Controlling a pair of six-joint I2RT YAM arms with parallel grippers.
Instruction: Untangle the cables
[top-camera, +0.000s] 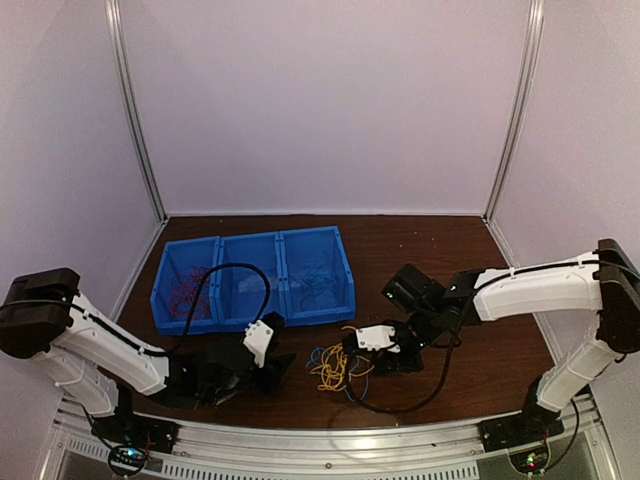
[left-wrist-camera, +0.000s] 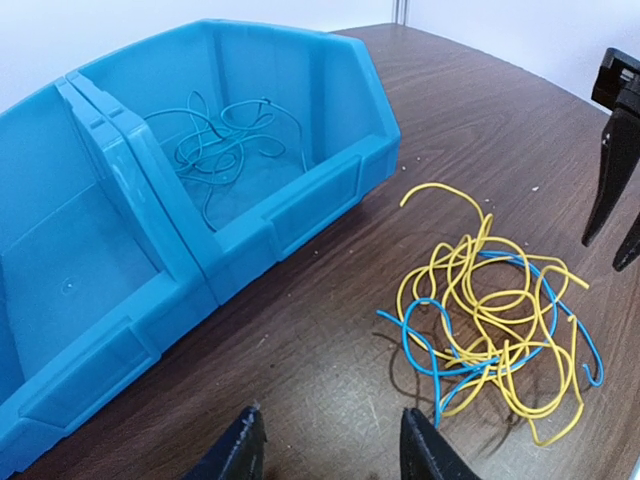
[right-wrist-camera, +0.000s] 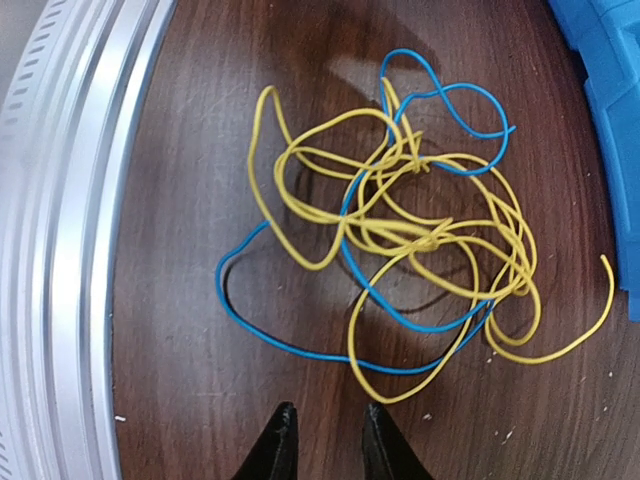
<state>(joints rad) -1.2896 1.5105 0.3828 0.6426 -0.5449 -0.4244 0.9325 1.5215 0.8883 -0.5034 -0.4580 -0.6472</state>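
A loose tangle of thin yellow and light-blue cables (right-wrist-camera: 425, 240) lies flat on the dark brown wooden table (top-camera: 480, 260), near its front edge, and neither arm touches it. In the top view, the left gripper (left-wrist-camera: 330, 420) sits just off the tangle at 9 o'clock. Its black fingers are a moderate way apart with nothing between them. The right gripper (right-wrist-camera: 328, 412) is close by at 3 o'clock, its jaws narrow, with a slim gap showing and nothing in it. In its own wrist view the tangle spreads out at 12 o'clock from the fingertips. At about 11 o'clock from the tangle, near but apart from it, stands a row of three bright blue plastic bins (top-camera: 250, 240). The leftmost holds curly red cables (top-camera: 180, 285), and the rightmost holds blue-green cables (left-wrist-camera: 225, 145). A silver metal rail (right-wrist-camera: 60, 250) runs along the table's near edge, at 6 o'clock from the tangle.
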